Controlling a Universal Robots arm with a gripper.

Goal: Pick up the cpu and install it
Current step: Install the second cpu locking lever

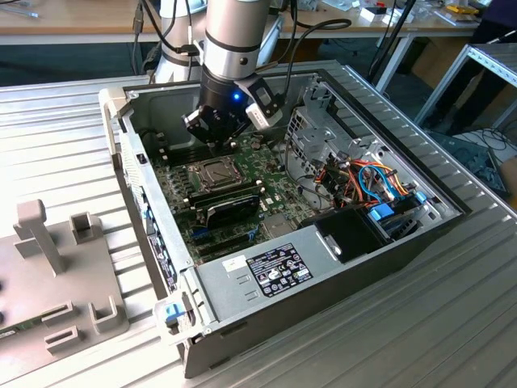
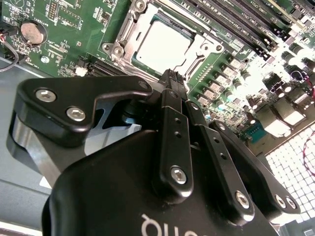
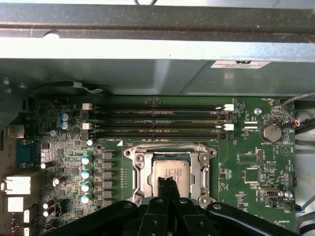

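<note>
Ribbed metal table (image 1: 73, 121) bears an open grey computer case (image 1: 323, 283); inside, black gripper (image 2: 172, 81), fingers pressed together and empty, hovers just above the silver-grey square cpu (image 2: 162, 46) seated in its socket.

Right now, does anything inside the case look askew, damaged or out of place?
Nothing stands out. The cpu lies flat and square inside the socket frame, and the claw sits just above it with its tips together, holding nothing.

Exterior view: high, oblique, farther off. 2 wrist views: close, facing motherboard (image 3: 248, 162); both share socket frame (image 2: 162, 42).
</note>
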